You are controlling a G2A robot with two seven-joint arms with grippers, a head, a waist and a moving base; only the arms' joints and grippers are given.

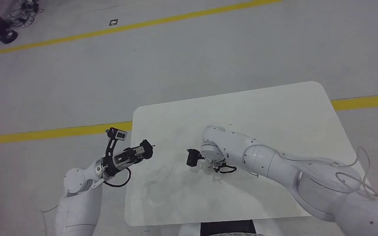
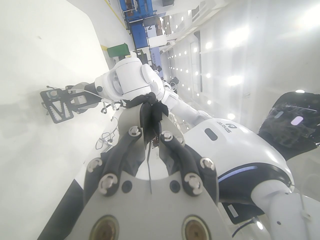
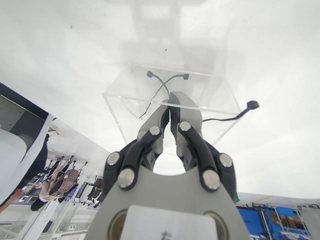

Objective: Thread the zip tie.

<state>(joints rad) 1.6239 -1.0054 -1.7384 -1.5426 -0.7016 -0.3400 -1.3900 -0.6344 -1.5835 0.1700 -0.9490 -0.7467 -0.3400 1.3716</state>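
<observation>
Zip tie (image 2: pixel 150 173): thin black strap, narrow and nearly straight, coming out from between the fingers of the left gripper (image 2: pixel 150 103). Pinched there, fingers pressed together on it, tips bundled in black wrapping. Head of the tie not to be made out. Placed in the lower left of the top view, just over the left edge of the white table (image 1: pixel 283 118), held off the surface.

Right gripper (image 1: pixel 192 158) near the middle of the top view, pointing down at the table, with a gap between it and the left one. Fingers pressed together. Just ahead of it in the right wrist view, a clear box (image 3: pixel 130 99) with two crossed ties (image 3: pixel 163 86), black, each ending in a small square head; inside the box or behind it, cannot tell. One strap curving right up to the fingertips; clamped or only touching, cannot tell. Beside the box wall, a loose tie (image 3: pixel 253 105), black, square head, strap bending back toward the gripper.

Small square floor label (image 1: pixel 113 22) in the upper left of the top view, beside a yellow line (image 1: pixel 177 20); print too small to read.
</observation>
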